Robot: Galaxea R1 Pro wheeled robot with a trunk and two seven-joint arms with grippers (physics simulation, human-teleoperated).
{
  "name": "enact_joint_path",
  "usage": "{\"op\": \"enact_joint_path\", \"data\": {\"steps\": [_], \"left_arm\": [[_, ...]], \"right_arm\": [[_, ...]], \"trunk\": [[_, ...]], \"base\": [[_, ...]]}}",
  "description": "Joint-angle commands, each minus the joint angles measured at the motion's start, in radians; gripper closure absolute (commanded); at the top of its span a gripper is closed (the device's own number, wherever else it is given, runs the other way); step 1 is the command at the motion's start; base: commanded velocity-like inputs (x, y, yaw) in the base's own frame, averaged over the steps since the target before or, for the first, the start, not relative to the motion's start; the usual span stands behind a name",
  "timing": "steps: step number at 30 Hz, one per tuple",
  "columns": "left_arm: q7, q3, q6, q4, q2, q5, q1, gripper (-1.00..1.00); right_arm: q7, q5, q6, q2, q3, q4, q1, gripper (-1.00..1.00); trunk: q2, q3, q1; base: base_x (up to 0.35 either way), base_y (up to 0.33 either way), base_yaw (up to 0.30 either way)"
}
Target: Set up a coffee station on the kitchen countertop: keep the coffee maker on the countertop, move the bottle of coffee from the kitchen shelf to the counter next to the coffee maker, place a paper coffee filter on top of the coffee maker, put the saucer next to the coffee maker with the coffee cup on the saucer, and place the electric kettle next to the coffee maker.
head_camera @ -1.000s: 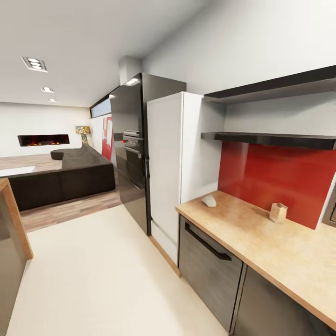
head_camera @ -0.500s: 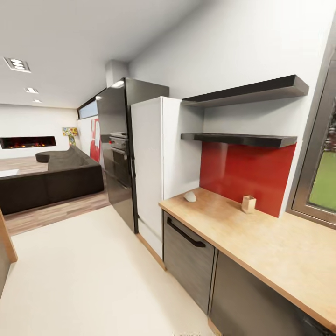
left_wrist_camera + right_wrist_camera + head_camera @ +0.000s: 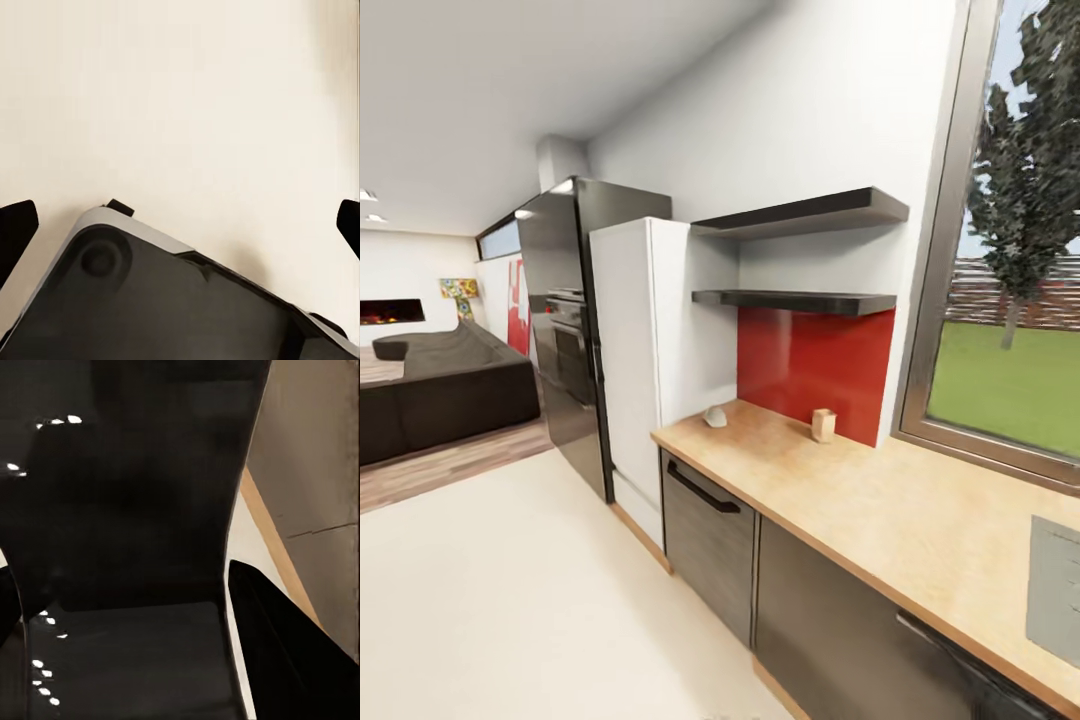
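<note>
My left claw (image 3: 180, 225) spread over cream floor (image 3: 187, 90); right claw's (image 3: 127, 607) state unclear. Wooden counter (image 3: 880, 500), two shelves (image 3: 800, 212) ahead.

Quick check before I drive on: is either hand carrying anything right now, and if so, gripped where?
Nothing is held. The left hand is spread wide over bare floor with nothing between its fingers. The right hand also looks open, with only the robot's dark body behind the gap.
</note>
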Motion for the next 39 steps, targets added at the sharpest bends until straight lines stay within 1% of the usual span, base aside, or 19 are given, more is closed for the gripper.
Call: {"op": "enact_joint_path", "data": {"steps": [1,4,5,6,7,8,11,14,15,18,19,22,26,29,39], "left_arm": [[0.000,0.003,-0.003,0.001,0.000,-0.001,0.000,-1.00],[0.000,0.003,-0.003,0.001,-0.001,-0.001,0.000,-1.00],[0.000,0.004,-0.003,0.001,-0.001,-0.001,0.000,-1.00],[0.000,0.004,-0.003,0.001,-0.001,-0.001,0.000,-1.00],[0.000,0.004,-0.003,0.001,-0.002,-0.001,0.000,-1.00],[0.000,0.004,-0.003,0.001,-0.002,-0.001,0.000,-1.00],[0.000,0.004,-0.003,0.001,-0.002,-0.001,0.000,-1.00],[0.000,0.005,-0.003,0.001,-0.002,-0.001,0.000,-1.00],[0.000,0.005,-0.004,0.001,-0.002,-0.001,0.000,-1.00],[0.000,0.005,-0.005,0.001,-0.002,0.000,0.000,-1.00],[0.000,0.005,-0.005,0.001,-0.002,0.000,0.000,-1.00],[0.000,0.005,-0.004,0.001,-0.001,0.000,0.000,-1.00],[0.000,0.005,-0.005,0.001,-0.002,-0.001,0.000,-1.00],[0.000,0.005,-0.005,0.001,-0.002,-0.001,0.000,-1.00],[0.000,0.004,-0.005,0.001,-0.002,-0.001,0.000,-1.00]], "right_arm": [[-0.002,0.004,-0.006,-0.007,0.004,0.003,0.002,1.00],[-0.005,0.004,-0.006,-0.027,0.004,0.003,0.013,1.00],[-0.006,0.004,-0.007,-0.042,0.004,0.003,0.020,1.00],[-0.005,0.003,-0.007,-0.048,0.004,0.003,0.024,1.00],[-0.004,0.004,-0.011,-0.067,0.004,0.003,0.038,1.00],[-0.003,0.004,-0.012,-0.073,0.004,0.003,0.042,1.00],[-0.001,0.004,-0.015,-0.105,0.004,0.003,0.075,1.00],[0.000,0.005,-0.017,-0.122,0.004,0.003,0.109,1.00],[0.001,0.006,-0.018,-0.137,0.004,0.003,0.122,1.00],[0.003,0.006,-0.021,-0.177,0.004,0.003,0.135,1.00],[0.004,0.005,-0.022,-0.184,0.004,0.003,0.137,1.00],[0.005,0.004,-0.029,-0.193,0.004,0.003,0.146,1.00],[0.006,0.004,-0.055,-0.193,0.004,0.003,0.169,1.00],[0.005,0.003,-0.076,-0.193,0.004,0.003,0.177,1.00],[0.005,0.002,-0.080,-0.190,0.004,0.003,0.179,1.00]], "trunk": [[-0.001,0.001,0.000],[-0.001,0.004,0.000],[-0.001,0.005,0.000],[-0.001,0.007,0.000],[-0.001,0.008,0.000],[-0.001,0.009,0.000],[-0.001,0.012,0.000],[-0.001,0.016,0.000],[-0.001,0.017,0.000],[-0.001,0.021,0.000],[-0.001,0.022,0.000],[-0.001,0.024,0.000],[-0.001,0.025,0.000],[-0.001,0.025,0.000],[-0.001,0.025,0.000]], "base": [[-0.242,-0.238,-0.200],[-0.242,-0.238,-0.200],[-0.242,-0.238,-0.201],[-0.242,-0.238,-0.201],[-0.242,-0.238,-0.202],[-0.242,-0.238,-0.202],[-0.242,-0.238,-0.202],[-0.242,-0.238,-0.207],[-0.242,-0.238,-0.213],[-0.201,-0.198,-0.216],[-0.086,-0.085,-0.217],[-0.036,-0.036,-0.161],[-0.033,-0.097,-0.031],[-0.073,-0.246,-0.005],[-0.090,-0.281,0.000]]}}
